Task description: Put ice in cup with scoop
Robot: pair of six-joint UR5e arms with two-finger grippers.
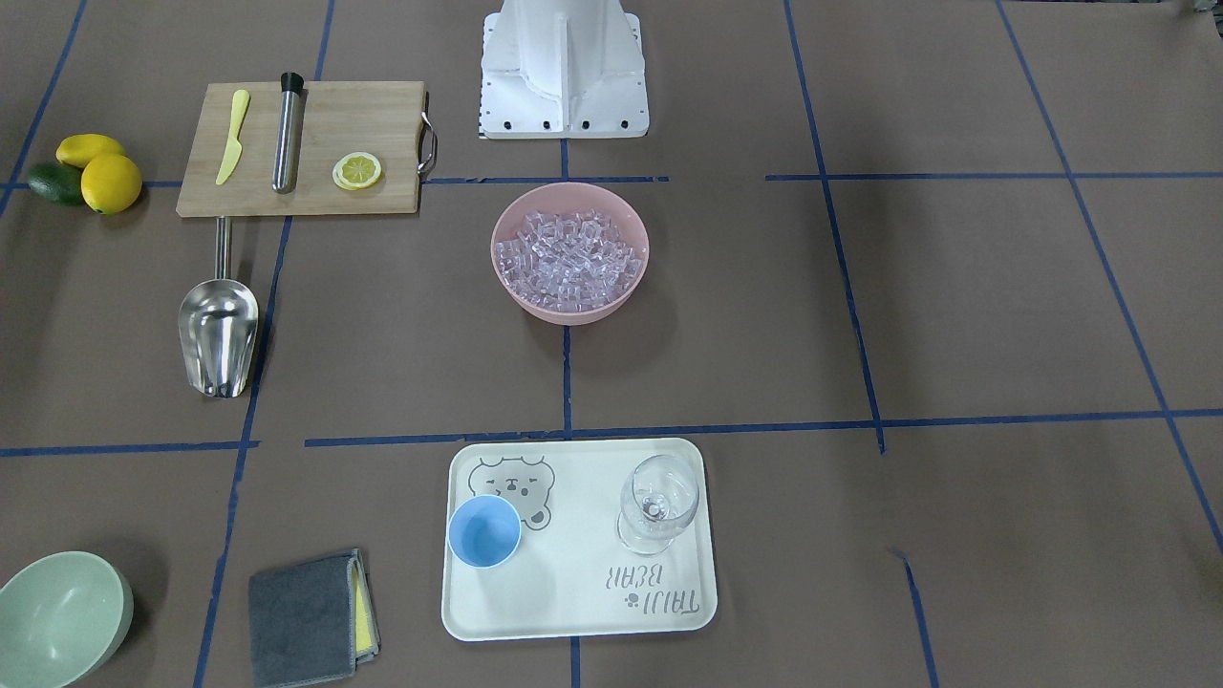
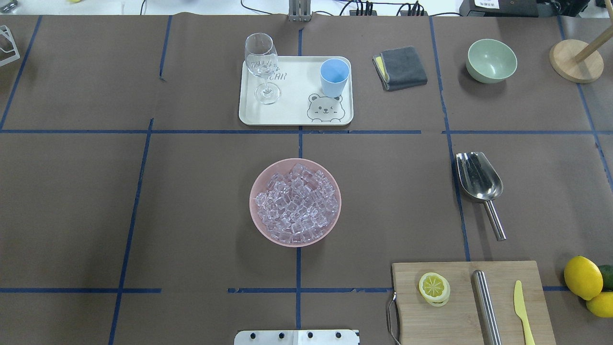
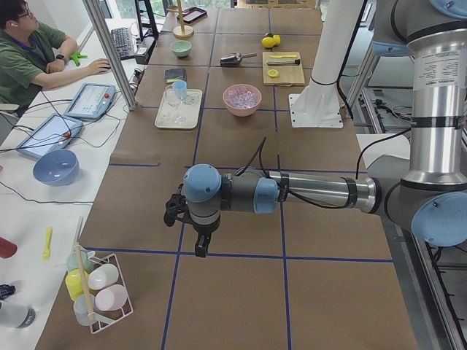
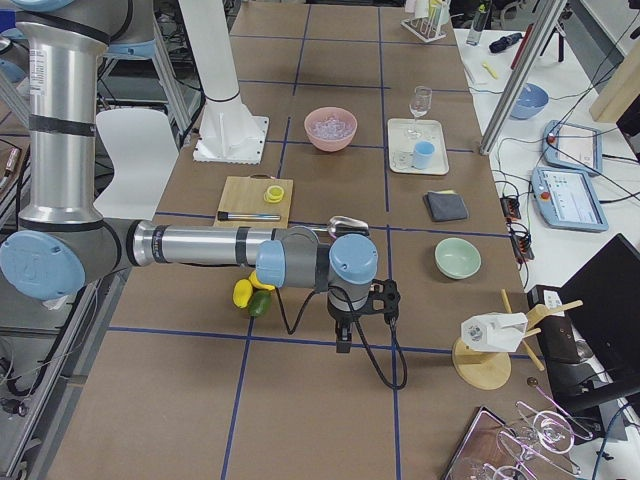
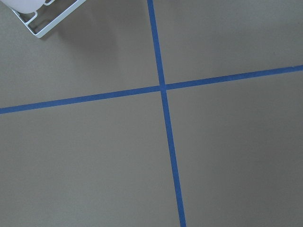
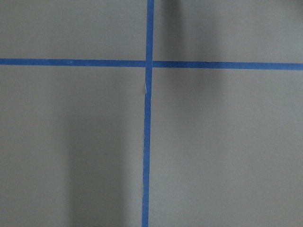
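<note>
The scoop [image 2: 478,181] lies untouched at the overhead view's right, so grasping its handle likely comes first; how open the fingers of the left gripper [image 3: 200,249] and right gripper [image 4: 343,343] are cannot be told.

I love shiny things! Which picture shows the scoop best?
The overhead view: the scoop shows whole, empty pan and handle. The front-facing view is nearly as good. Side views show it tiny; wrist views miss it.

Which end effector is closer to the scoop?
Right. The right end effector hangs at the table end nearest the scoop; the left end effector hangs at the opposite end.
</note>
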